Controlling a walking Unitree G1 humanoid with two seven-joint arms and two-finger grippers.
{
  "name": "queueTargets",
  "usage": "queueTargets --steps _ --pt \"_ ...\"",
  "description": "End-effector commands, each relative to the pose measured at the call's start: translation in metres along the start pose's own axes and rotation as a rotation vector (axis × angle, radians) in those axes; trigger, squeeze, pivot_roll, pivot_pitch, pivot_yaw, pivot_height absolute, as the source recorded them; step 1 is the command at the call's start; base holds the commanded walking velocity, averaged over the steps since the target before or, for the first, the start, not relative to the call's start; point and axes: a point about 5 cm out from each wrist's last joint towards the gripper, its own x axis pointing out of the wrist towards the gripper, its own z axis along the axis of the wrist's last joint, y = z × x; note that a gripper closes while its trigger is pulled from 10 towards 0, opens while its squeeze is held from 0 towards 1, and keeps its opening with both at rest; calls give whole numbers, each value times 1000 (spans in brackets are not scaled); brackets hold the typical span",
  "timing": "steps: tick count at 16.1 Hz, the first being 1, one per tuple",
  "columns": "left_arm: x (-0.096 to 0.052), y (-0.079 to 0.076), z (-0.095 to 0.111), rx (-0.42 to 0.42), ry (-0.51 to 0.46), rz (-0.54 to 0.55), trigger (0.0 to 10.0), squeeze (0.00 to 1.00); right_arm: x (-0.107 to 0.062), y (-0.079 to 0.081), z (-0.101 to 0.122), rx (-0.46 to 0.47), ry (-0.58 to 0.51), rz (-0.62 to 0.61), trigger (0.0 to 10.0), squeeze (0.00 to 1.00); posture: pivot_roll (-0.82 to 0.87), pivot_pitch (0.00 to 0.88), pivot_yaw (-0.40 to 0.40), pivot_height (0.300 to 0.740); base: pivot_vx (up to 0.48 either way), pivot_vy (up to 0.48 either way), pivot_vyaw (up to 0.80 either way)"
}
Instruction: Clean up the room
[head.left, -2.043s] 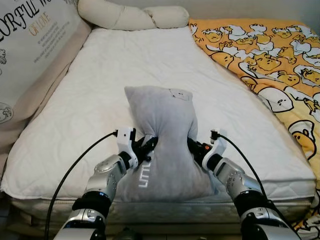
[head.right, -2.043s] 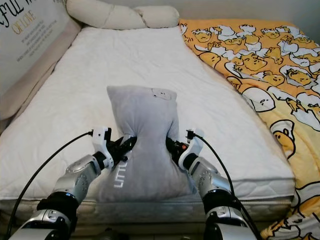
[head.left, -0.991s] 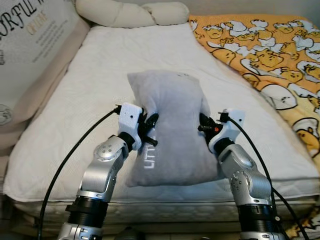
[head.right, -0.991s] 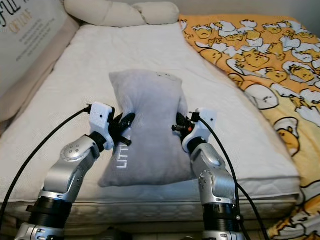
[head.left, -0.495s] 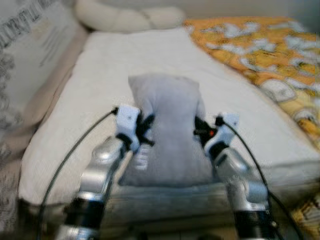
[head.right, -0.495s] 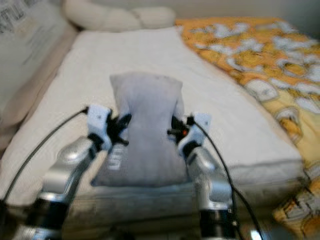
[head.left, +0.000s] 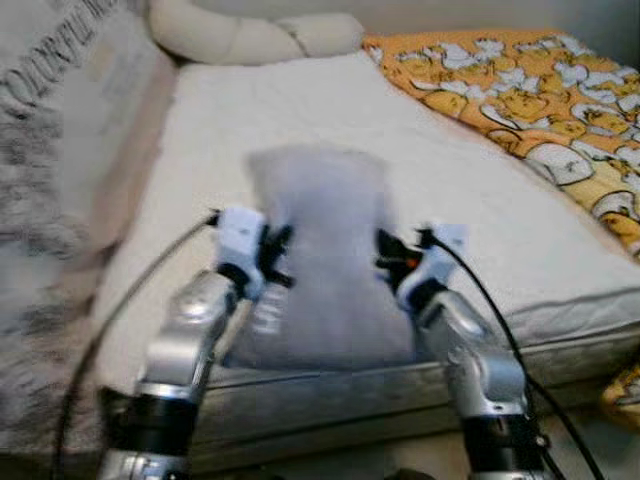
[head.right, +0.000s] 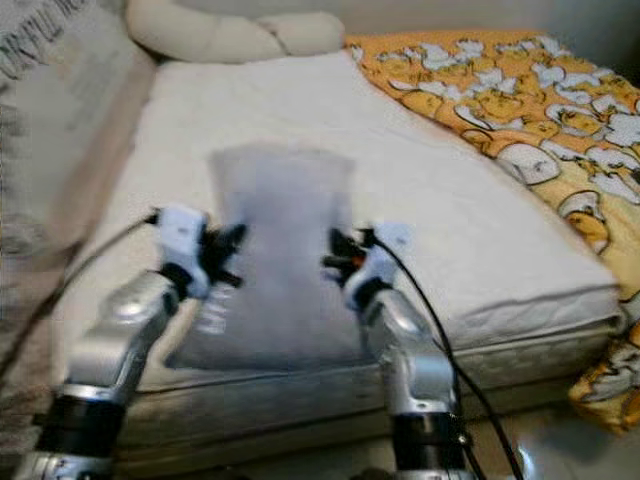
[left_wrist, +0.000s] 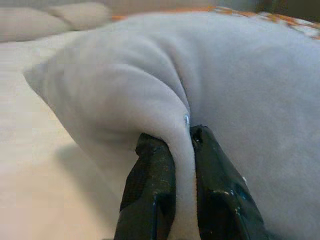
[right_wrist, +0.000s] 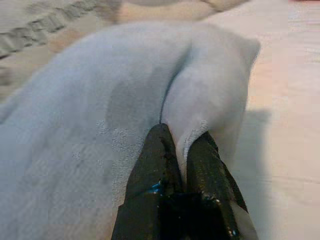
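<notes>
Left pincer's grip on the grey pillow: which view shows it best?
Left wrist view: the left pincer pinches a fold of the grey pillow between both fingers. The eye views show it blurred at the pillow's edge; the right wrist view shows the right pincer.

Head views: soft, even indoor light, no glare. Motion blur throughout, heaviest toward 9 o'clock and over the grey pillow; patterned blanket at 2 o'clock fairly sharp. Wrist views: dimmer, warm cast, background soft. Pillow casts a soft shadow on the mattress.
</notes>
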Motion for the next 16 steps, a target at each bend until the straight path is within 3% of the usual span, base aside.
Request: queueTargets --steps 1,5,10,13,16 --pt "5 -13 8 5 -31 -45 10000 0 1 -1 4 -16 -7 12 10000 0 -69 0 34 740 0 341 0" --pt "5 -12 8 9 -30 -37 10000 0 4 -3 5 -25 -1 14 10000 0 -61 0 27 740 0 343 0" --pt "5 -8 13 26 -38 -6 10000 0 6 -4 4 -1 1 14 10000 0 -52 0 22 740 0 0 0" --pt "6 -2 19 29 -62 10 10000 0 10 -1 0 -53 28 39 10000 0 -47 0 20 740 276 0 169" --pt "8 -2 20 32 -65 6 10000 0 11 -1 0 -10 24 23 10000 0 -49 0 19 740 314 0 533"
